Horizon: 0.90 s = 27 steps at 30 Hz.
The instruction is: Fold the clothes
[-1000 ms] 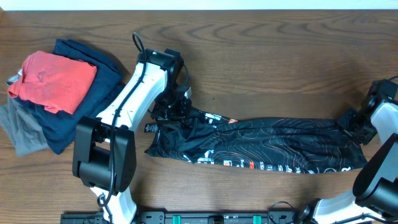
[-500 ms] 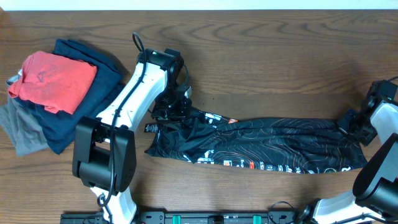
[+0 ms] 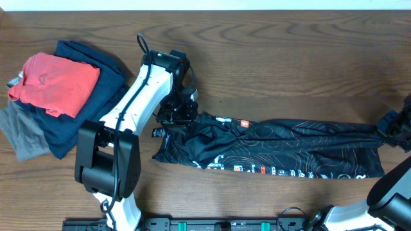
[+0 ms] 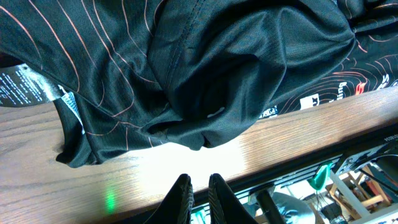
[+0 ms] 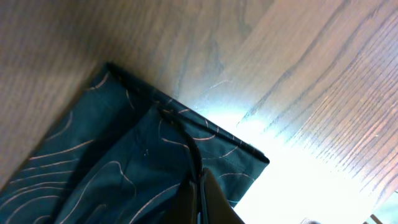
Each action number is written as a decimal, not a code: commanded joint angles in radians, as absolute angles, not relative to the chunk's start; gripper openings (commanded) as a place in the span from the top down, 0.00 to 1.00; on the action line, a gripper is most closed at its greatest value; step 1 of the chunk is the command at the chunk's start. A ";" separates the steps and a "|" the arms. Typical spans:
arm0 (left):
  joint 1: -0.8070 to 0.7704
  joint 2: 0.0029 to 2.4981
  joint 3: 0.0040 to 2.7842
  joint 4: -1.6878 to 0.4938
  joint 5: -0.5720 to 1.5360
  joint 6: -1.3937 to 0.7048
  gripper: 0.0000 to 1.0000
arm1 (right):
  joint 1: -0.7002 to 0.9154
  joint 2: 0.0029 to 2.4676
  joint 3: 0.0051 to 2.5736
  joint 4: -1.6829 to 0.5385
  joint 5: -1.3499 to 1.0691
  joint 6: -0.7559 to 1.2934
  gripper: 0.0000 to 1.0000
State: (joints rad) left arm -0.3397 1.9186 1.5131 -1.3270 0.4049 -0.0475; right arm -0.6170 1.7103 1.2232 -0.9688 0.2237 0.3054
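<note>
- The left arm [image 3: 138, 96] stretches from its black base joint at the near edge diagonally away, white links straight, black wrist bent downward.
- The left gripper [image 4: 199, 183] points down, its fingers nearly together with a slim gap and nothing visible between them.
- The right arm [image 3: 392, 184] stands at the overhead view's right edge, mostly cropped.
- The right gripper [image 5: 198, 186] is pressed closed, pinching a fold of the jersey [image 5: 124, 162].
</note>
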 commanded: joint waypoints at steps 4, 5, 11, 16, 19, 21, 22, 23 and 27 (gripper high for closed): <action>-0.337 1.921 1.507 -1.331 0.404 -0.035 0.87 | -0.623 1.704 1.149 -0.981 0.324 0.326 0.98; -0.337 1.921 1.507 -1.331 0.404 -0.035 0.87 | -0.624 1.704 1.143 -0.987 0.342 0.337 0.96; -0.337 1.921 1.507 -1.335 0.404 -0.035 0.86 | -0.649 1.703 1.138 -1.002 0.363 0.359 0.71; -0.337 1.921 1.507 -1.341 0.403 -0.035 0.76 | -0.661 1.703 1.138 -0.974 0.273 0.328 0.58; -0.337 1.921 1.507 -1.342 0.386 -0.044 0.71 | -0.660 1.703 1.137 -0.953 0.168 0.255 0.50; -0.337 1.921 1.507 -1.337 0.337 -0.086 0.69 | -0.660 1.704 1.136 -0.943 0.135 0.233 0.46; -0.337 1.922 1.505 -1.324 0.308 -0.107 0.67 | -0.660 1.704 1.135 -0.936 0.126 0.226 0.45; -0.337 1.922 1.502 -1.305 0.292 -0.119 0.63 | -0.660 1.704 1.133 -0.930 0.123 0.222 0.43; -0.337 1.923 1.457 -1.190 0.286 -0.152 0.54 | -0.661 1.704 1.109 -0.897 0.124 0.219 0.38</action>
